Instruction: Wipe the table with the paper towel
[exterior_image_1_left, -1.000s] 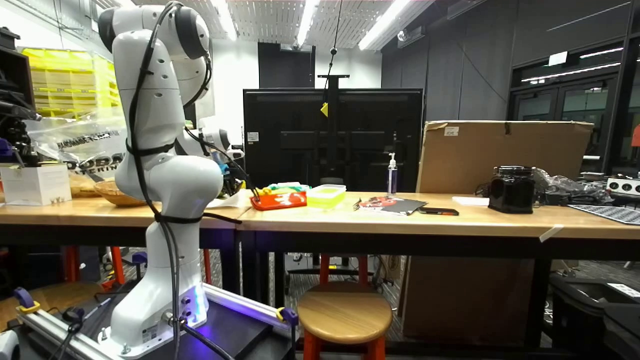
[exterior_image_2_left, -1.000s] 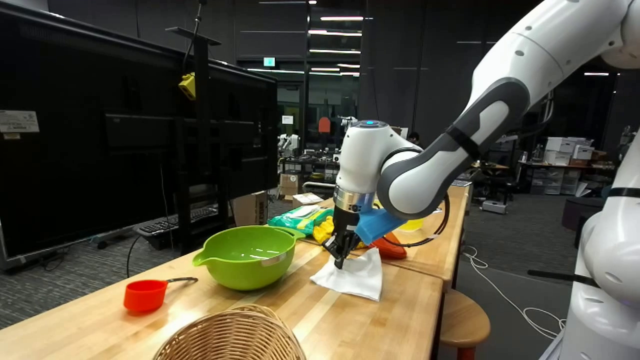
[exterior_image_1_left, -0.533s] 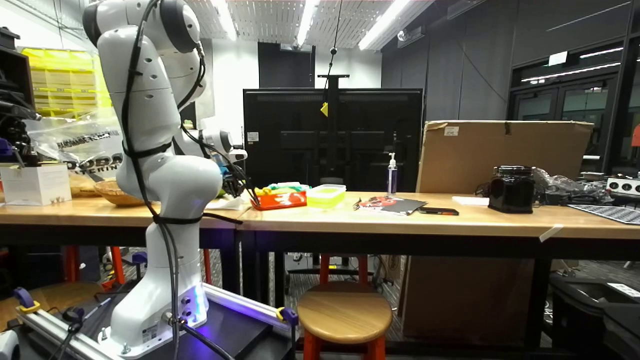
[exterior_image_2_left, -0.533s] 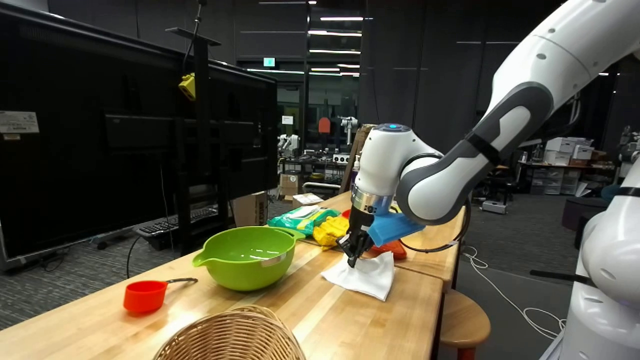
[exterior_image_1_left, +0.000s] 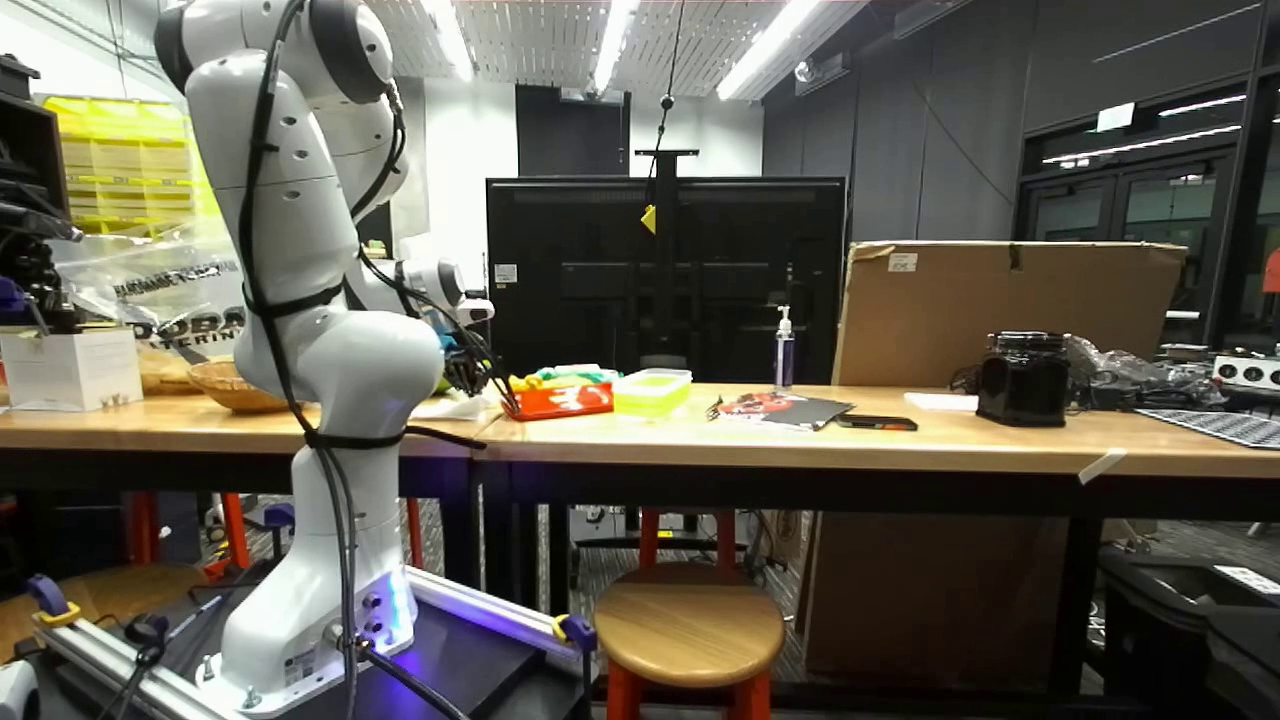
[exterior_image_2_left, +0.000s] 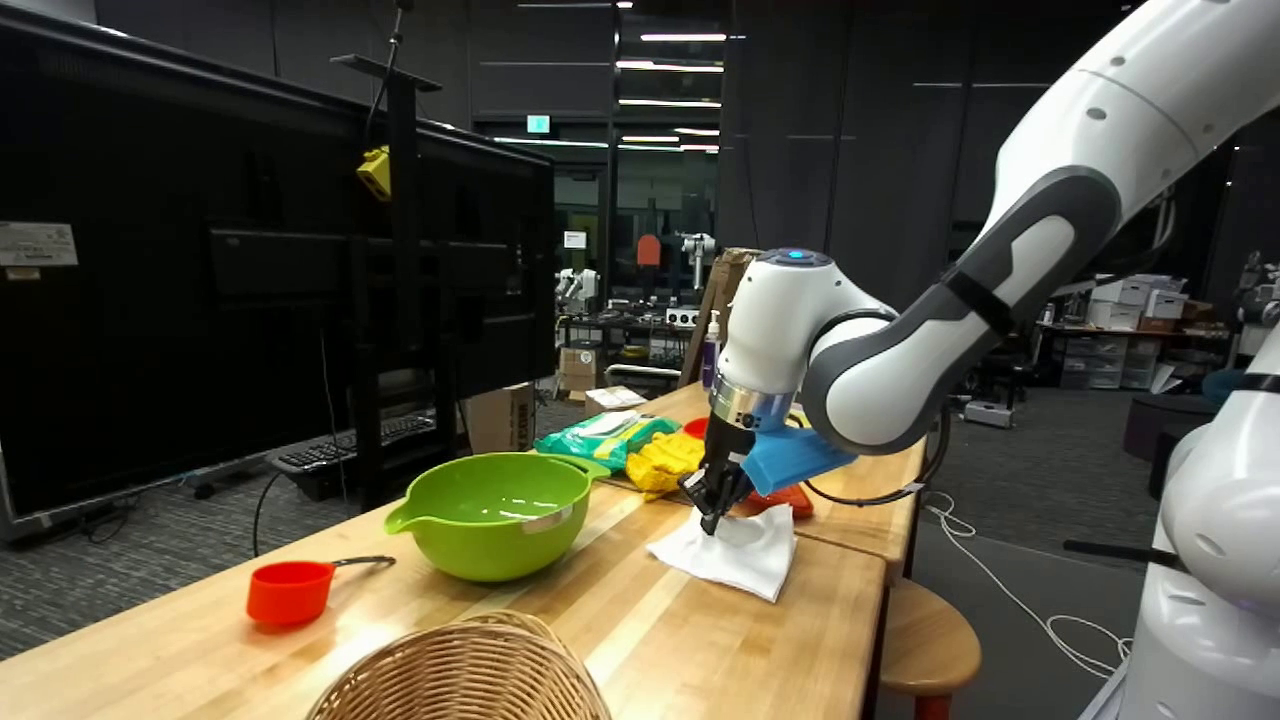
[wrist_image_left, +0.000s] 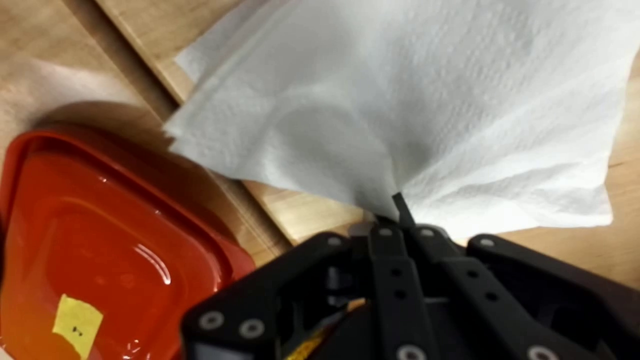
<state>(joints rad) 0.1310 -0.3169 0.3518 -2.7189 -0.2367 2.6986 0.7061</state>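
Observation:
The white paper towel lies spread on the light tan wooden table, near the seam between two tabletops. It also shows in the wrist view, with folds running together at the fingertips. My gripper points down at the towel. In the wrist view the gripper has its fingers closed on the towel's near edge. Most of the towel rests flat or close to the table. In an exterior view the towel and tabletop are partly hidden behind the arm.
A red container sits just across the seam, close to the gripper. A green bowl, red measuring cup and wicker basket stand on the table. Yellow gloves and a green wipes pack lie behind the gripper.
My gripper and the towel have slid rightwards in an exterior view, away from the green bowl. Most of this movement came in the earlier half second; since then they have shifted only slightly.

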